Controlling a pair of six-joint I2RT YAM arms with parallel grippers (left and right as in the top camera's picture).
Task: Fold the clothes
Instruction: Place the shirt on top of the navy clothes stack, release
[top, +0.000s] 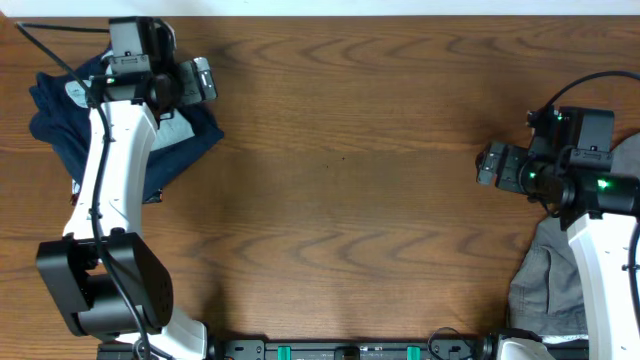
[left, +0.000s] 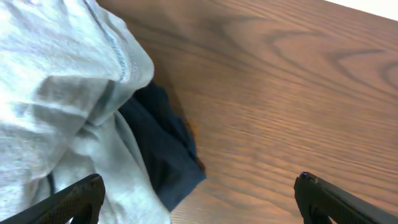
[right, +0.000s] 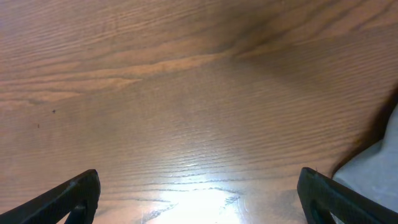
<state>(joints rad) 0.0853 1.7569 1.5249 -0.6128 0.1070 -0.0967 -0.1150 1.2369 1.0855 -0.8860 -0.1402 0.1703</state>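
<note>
Your left gripper (top: 205, 80) hovered spread at upper left, one pale garment (left: 56, 99) and one navy garment (top: 55, 115) heaped beside it; your right gripper (top: 486, 163), also spread, sat mid-right, one grey garment (top: 545, 285) below it at lower right.

The grey garment (top: 545, 288) runs under the right arm (top: 600, 270) and off-frame.

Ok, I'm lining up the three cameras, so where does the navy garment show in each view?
Overhead: navy garment in the top-left corner.
Left wrist: lower left of centre, poking out from under the pale garment.
Right wrist: not in it.
Shared landmark: the pale garment lying on it, also seen overhead.
</note>
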